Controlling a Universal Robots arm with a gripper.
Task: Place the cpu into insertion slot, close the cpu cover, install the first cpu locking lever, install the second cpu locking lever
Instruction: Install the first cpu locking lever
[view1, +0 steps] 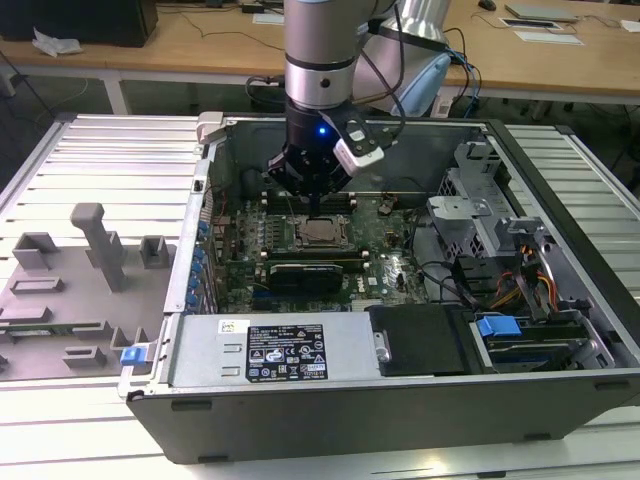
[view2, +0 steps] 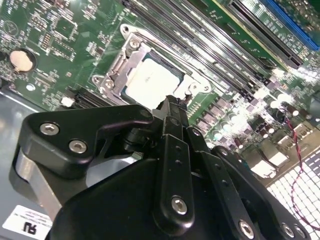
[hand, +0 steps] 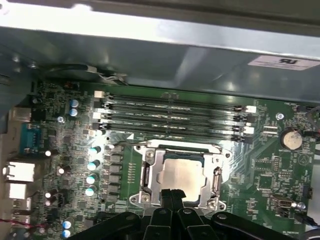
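**Seated cpu (hand: 182, 172), clenched fingers (hand: 167, 199)**

The fingers are pressed together, grasping nothing, their tips at the rim of the cpu cover (hand: 150, 176). That cover lies flat over the cpu, which sits in the insertion slot (hand: 161, 169). In the exterior view the cpu (view1: 320, 233) is at six o'clock from the fingertips (view1: 313, 207), just beside them.

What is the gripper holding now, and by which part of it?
Nothing, as far as it shows: the gripper is shut with nothing between its tips, at the edge of the cpu cover over the cpu.
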